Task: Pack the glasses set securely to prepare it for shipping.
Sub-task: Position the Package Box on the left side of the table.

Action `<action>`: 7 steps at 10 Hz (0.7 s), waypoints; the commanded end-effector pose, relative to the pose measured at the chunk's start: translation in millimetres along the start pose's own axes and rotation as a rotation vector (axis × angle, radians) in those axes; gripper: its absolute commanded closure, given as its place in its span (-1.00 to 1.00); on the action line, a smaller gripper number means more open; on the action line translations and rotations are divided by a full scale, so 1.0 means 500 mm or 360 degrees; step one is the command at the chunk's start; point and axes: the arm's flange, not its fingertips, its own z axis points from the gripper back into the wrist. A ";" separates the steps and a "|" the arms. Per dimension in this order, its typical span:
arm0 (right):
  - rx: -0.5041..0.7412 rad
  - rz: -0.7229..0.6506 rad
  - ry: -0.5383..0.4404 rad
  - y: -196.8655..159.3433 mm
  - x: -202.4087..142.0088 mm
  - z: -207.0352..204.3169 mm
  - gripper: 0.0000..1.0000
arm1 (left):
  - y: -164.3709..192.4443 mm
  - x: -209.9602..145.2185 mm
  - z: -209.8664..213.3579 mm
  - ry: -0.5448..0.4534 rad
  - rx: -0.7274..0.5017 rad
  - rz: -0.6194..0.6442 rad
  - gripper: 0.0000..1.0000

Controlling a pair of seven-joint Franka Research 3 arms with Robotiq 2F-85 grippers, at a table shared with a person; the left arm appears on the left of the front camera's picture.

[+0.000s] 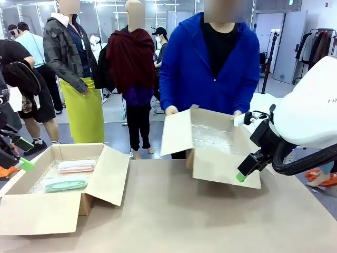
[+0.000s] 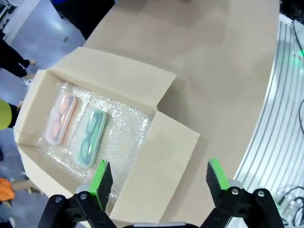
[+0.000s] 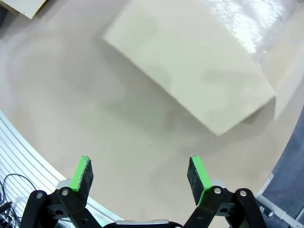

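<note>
The glasses set lies in an open cardboard box [image 1: 108, 176] at the table's left, on bubble wrap. It is a pale pink case [image 1: 77, 166] and a mint green case [image 1: 65, 184], side by side. From above, the pink case [image 2: 59, 118] and the green case [image 2: 91, 137] lie parallel. My left gripper [image 2: 159, 175] hovers open above the box's near flap, holding nothing; it sits at the far left edge [image 1: 23, 155]. My right gripper [image 1: 241, 148] is open and empty beside a second box [image 1: 210, 158], and its own view has it [image 3: 140, 173] above bare table.
A person in a blue top holds the second box [image 3: 190, 76], tilted and lined with bubble wrap, with hands [image 1: 171, 110] on its far flaps. Brown paper [image 1: 174, 221] covers the table between the boxes. People stand behind.
</note>
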 end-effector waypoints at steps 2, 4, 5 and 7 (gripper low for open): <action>-0.0018 -0.0035 0.0014 0.009 -0.003 0.001 -1.00 | -0.004 0.002 -0.001 0.0001 0.0030 0.0012 -1.00; -0.0018 -0.0035 0.0014 0.009 -0.003 0.001 -1.00 | -0.004 0.002 -0.001 0.0001 0.0030 0.0012 -1.00; -0.0018 -0.0035 0.0014 0.009 -0.003 0.001 -1.00 | -0.004 0.002 -0.001 0.0001 0.0030 0.0012 -1.00; -0.0018 -0.0035 0.0014 0.009 -0.003 0.001 -1.00 | -0.004 0.002 -0.001 0.0001 0.0030 0.0012 -1.00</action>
